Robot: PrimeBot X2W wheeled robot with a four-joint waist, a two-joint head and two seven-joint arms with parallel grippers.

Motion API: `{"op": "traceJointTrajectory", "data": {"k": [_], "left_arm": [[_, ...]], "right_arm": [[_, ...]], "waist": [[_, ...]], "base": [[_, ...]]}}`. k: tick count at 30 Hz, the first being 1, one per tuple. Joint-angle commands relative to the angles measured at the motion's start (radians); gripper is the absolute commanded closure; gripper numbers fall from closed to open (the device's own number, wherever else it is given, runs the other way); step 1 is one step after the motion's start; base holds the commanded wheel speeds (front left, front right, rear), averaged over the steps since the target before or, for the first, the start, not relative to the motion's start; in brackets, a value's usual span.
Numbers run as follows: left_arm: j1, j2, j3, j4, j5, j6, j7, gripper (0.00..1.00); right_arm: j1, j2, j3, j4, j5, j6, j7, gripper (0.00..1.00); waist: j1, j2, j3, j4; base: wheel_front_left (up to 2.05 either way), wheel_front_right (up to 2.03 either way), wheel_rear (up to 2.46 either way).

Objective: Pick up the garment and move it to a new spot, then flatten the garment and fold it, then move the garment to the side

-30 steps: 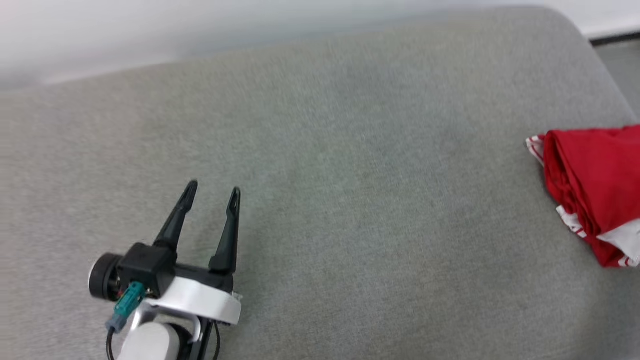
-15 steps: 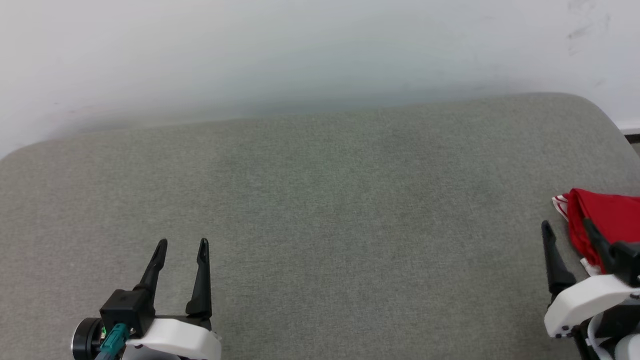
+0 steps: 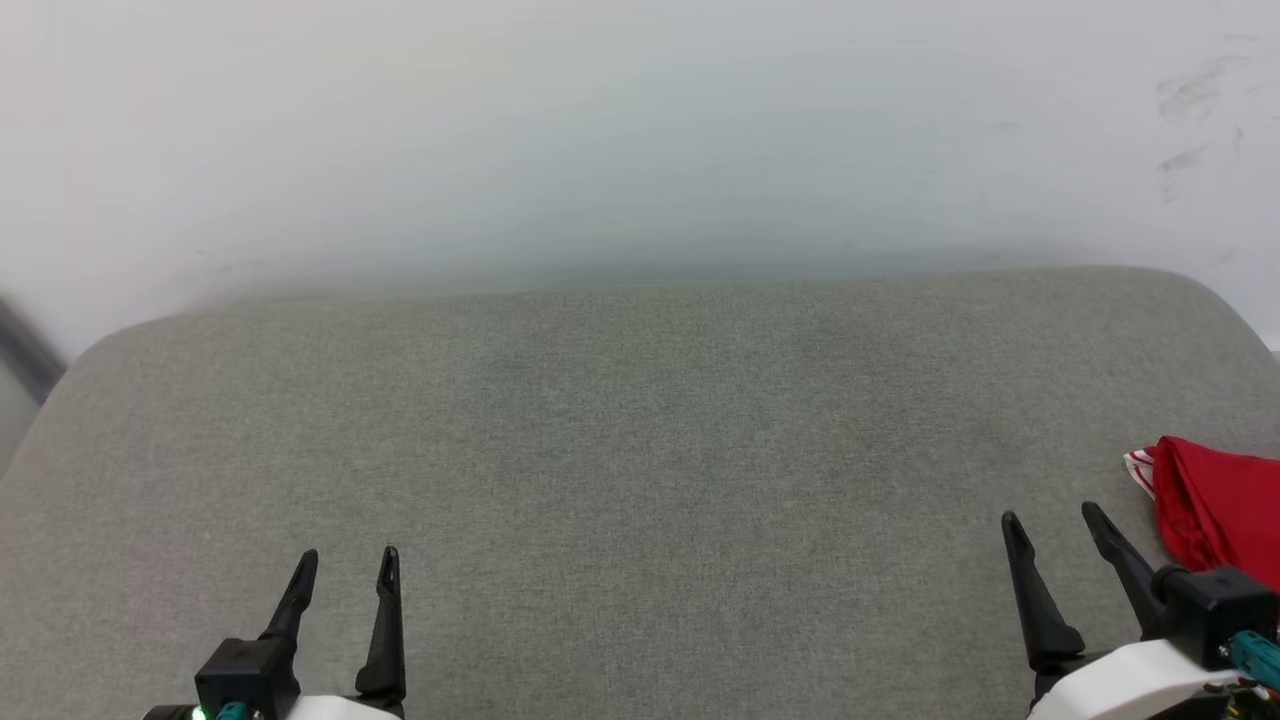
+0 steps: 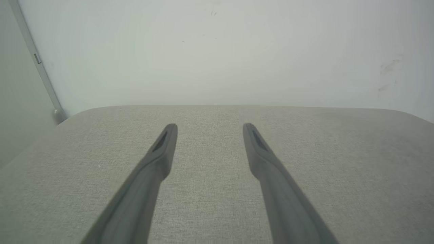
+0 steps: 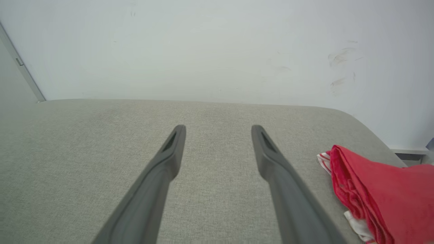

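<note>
Surface: grey upholstered cushion [image 3: 640,450] spanning the lower two thirds of the head view.
Far edge: runs left to right across the middle of the frame, against a white wall [image 3: 640,130].
Corners: rounded at the upper left and the upper right of the cushion; a dark strip [image 3: 20,350] stands at the frame's left edge, just outside the left corner.
Wall marks: faint scuffs [image 3: 1190,95] at the upper right.
Left gripper [image 3: 350,553]: lower left of the head view, fingers spread wide and pointing up the frame – gripping nothing, grey fabric showing between them.
Right gripper [image 3: 1050,513]: lower right, fingers equally wide apart, likewise gripping nothing.
Garment [image 3: 1215,510]: red bundle, folded over on itself, at the right edge of the frame and cut off by it; striped trim shows at its upper left tip.
Garment to right gripper: just beside the right-hand finger; in the right wrist view a strip of grey fabric separates them.
Garment to cushion edge: close to the right corner.
Open room: unbroken grey fabric from the left gripper to the right gripper, and from both fingertips up to the far edge.
</note>
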Motion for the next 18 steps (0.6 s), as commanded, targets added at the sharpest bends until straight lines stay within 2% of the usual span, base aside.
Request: {"op": "traceJointTrajectory", "data": {"k": [1,18], "left_arm": [[0.017,-0.003,0.000,-0.004,-0.001,0.006,-0.002,0.00],[0.011,-0.005,0.005,0.019,0.002,-0.015,-0.002,0.00]], "right_arm": [[0.021,0.006,0.004,-0.017,0.005,-0.001,0.005,0.00],[0.013,0.021,0.012,-0.043,0.025,-0.001,0.001,0.00]], "waist": [[0.0002,0.0000,-0.008,-0.003],[0.0002,0.0000,-0.005,-0.003]], "base": [[0.00,0.00,0.00],[0.00,0.00,0.00]]}}
